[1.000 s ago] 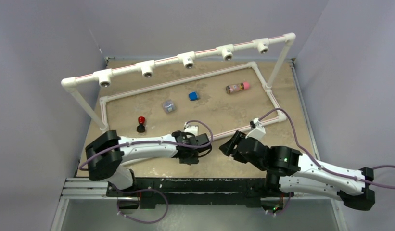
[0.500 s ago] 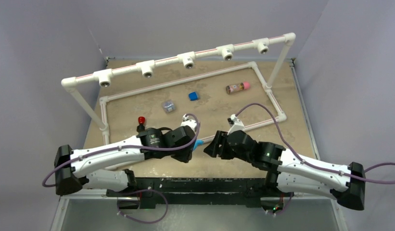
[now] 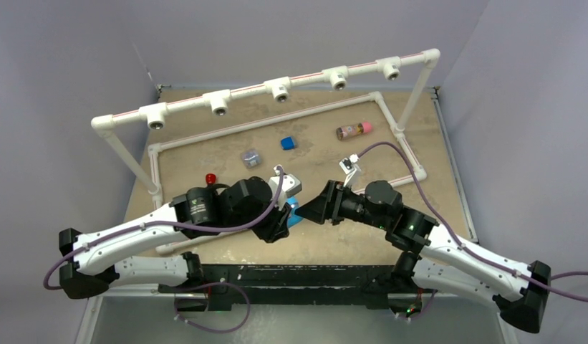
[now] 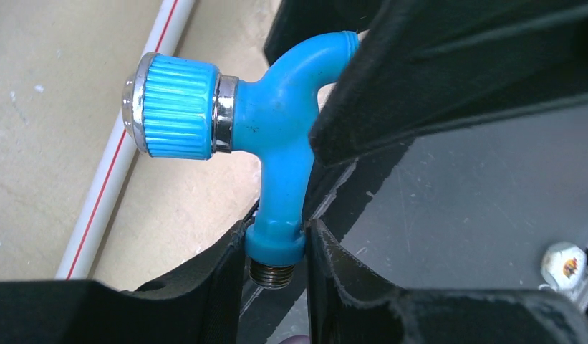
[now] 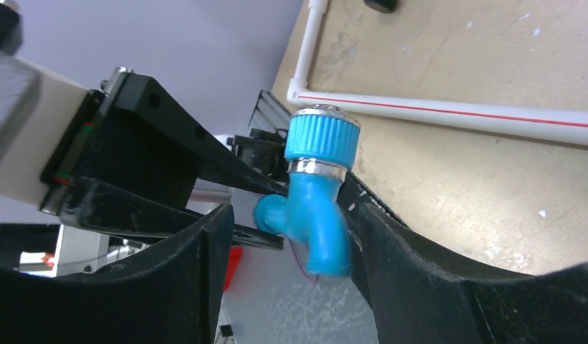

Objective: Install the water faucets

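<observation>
A light-blue water faucet (image 4: 276,136) with a ribbed knob and bent spout hangs high above the table's near middle (image 3: 294,213). My left gripper (image 4: 276,240) is shut on the collar above its metal thread; it shows in the top view (image 3: 280,218). My right gripper (image 5: 291,215) is open, its fingers either side of the faucet's spout (image 5: 316,215), the spout close to one finger; in the top view it (image 3: 310,212) faces the left gripper. The white pipe rail with several tee sockets (image 3: 280,89) stands raised at the far side.
A white pipe frame (image 3: 409,154) lies on the tan table. Inside it are a red-capped piece (image 3: 210,178), a clear cube (image 3: 251,158), a dark-blue cube (image 3: 288,143) and a brown cylinder with a pink cap (image 3: 354,130).
Both arms have risen and swung toward each other. The left gripper brought the faucet up from the table's near edge, and the right gripper's open fingers closed in around its spout.
</observation>
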Controlling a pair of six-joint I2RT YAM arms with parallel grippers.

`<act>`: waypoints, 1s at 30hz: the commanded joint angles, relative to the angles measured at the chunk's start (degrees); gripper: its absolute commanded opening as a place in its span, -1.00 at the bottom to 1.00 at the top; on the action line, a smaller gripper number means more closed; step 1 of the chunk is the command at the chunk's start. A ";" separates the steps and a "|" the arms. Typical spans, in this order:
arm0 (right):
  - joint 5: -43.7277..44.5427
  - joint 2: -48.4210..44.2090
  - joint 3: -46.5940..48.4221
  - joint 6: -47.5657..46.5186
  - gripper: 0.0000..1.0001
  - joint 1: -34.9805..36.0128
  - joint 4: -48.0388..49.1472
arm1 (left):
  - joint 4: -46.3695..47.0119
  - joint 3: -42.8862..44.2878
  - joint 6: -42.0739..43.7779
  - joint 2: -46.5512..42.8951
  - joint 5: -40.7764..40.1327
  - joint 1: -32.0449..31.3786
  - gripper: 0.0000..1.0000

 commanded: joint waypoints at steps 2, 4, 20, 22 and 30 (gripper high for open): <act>-5.76 -2.76 -1.18 0.47 0.33 -0.41 3.57 | 5.63 3.85 5.76 -4.60 6.40 0.02 -1.00; -6.88 -3.64 -1.50 0.90 0.32 -0.48 3.47 | 6.35 4.42 6.74 -5.23 8.51 0.02 -1.00; -14.92 -9.37 -4.98 9.68 -0.02 -0.55 10.36 | 6.56 5.82 10.14 -5.50 8.93 0.02 -1.00; -15.13 -10.16 -5.57 10.60 -0.06 -0.49 10.43 | 6.68 5.87 10.28 -5.63 8.43 0.02 -1.00; -14.11 -10.74 -6.03 12.11 -0.13 -0.51 10.47 | 8.42 5.20 11.55 -6.13 10.80 0.02 -1.00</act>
